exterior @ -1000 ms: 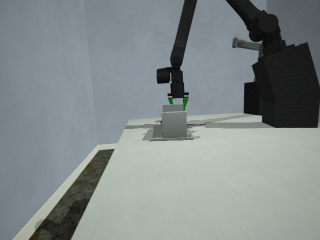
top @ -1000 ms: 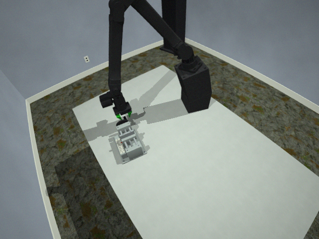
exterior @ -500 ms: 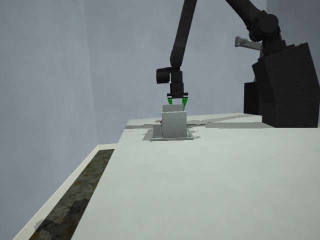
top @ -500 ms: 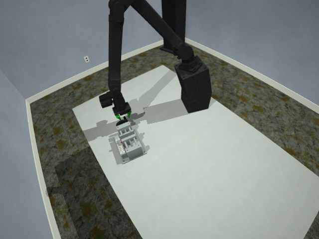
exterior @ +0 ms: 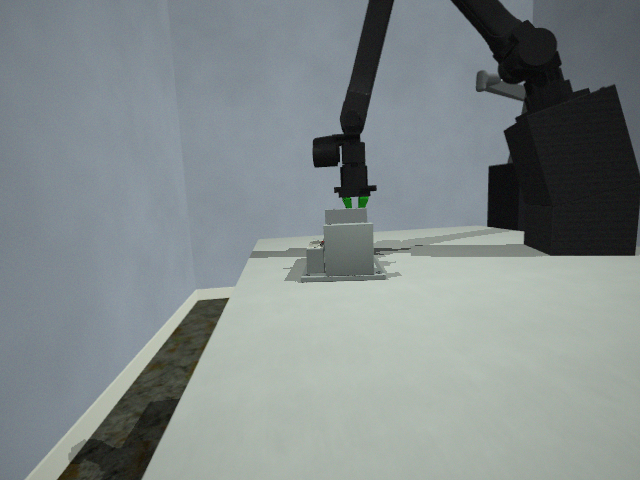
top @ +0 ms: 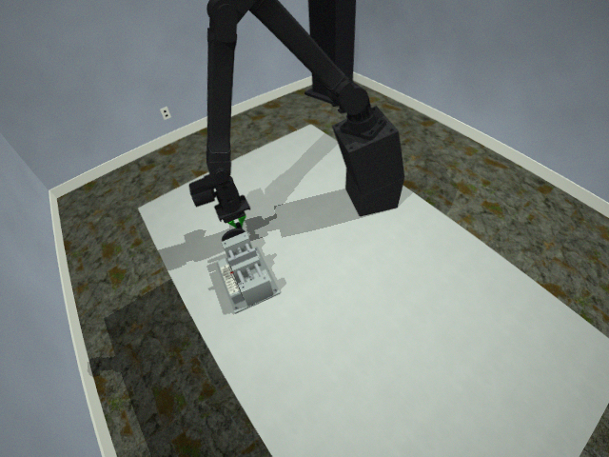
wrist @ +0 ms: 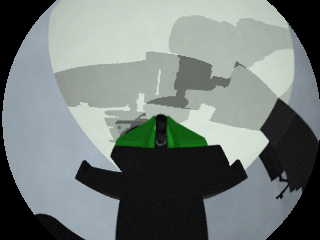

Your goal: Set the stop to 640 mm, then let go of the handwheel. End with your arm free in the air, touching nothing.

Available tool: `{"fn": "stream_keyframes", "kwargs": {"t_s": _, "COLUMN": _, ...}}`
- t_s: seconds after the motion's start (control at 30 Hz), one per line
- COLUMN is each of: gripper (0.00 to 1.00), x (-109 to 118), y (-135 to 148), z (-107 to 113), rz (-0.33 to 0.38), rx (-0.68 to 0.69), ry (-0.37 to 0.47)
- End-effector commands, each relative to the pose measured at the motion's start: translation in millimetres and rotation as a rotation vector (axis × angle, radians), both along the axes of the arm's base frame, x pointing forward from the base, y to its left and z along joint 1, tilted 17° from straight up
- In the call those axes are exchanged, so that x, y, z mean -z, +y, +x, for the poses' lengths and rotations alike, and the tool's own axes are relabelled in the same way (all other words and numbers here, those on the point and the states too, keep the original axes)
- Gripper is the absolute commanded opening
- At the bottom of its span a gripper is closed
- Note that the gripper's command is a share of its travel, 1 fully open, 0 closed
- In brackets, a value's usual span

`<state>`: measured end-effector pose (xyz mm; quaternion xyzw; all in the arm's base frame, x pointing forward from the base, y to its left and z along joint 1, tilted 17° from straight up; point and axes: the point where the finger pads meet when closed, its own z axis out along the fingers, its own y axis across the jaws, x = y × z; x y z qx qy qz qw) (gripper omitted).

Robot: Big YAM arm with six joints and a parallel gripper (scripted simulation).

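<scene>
A small grey stop fixture [top: 245, 276] stands on the white table, with a scale strip [top: 227, 281] along its left side. Its dark handwheel [top: 233, 232] sits at the far end, towards the arm. My gripper [top: 236, 224] with green fingers points down onto the handwheel and is shut on its handle. In the wrist view the green fingers meet around a dark knob [wrist: 160, 127], and the fixture below is mostly hidden. In the exterior view the fingertips [exterior: 355, 202] dip behind the top of the fixture [exterior: 347, 242]. The scale's reading is too small to tell.
The arm's black base block [top: 373, 162] stands on the table behind and to the right of the fixture. The table's left edge [exterior: 227, 315] drops to a mottled floor. Grey walls enclose the room.
</scene>
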<state>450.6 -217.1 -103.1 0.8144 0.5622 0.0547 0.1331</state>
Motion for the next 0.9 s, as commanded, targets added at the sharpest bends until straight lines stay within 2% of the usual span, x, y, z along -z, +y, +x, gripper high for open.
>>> {"fn": "stream_keyframes", "kwargs": {"t_s": 0.0, "gripper": 0.06, "x": -2.8, "y": -7.8, "z": 4.8, "rz": -0.008, "rx": 0.005, "ry": -0.018}}
{"fn": "stream_keyframes", "kwargs": {"t_s": 0.77, "gripper": 0.06, "x": 1.1, "y": -7.9, "z": 4.6, "rz": -0.007, "rx": 0.005, "ry": -0.015}}
{"fn": "stream_keyframes", "kwargs": {"t_s": 0.87, "gripper": 0.06, "x": 3.5, "y": -12.4, "z": 11.0, "rz": -0.013, "rx": 0.005, "ry": -0.025}}
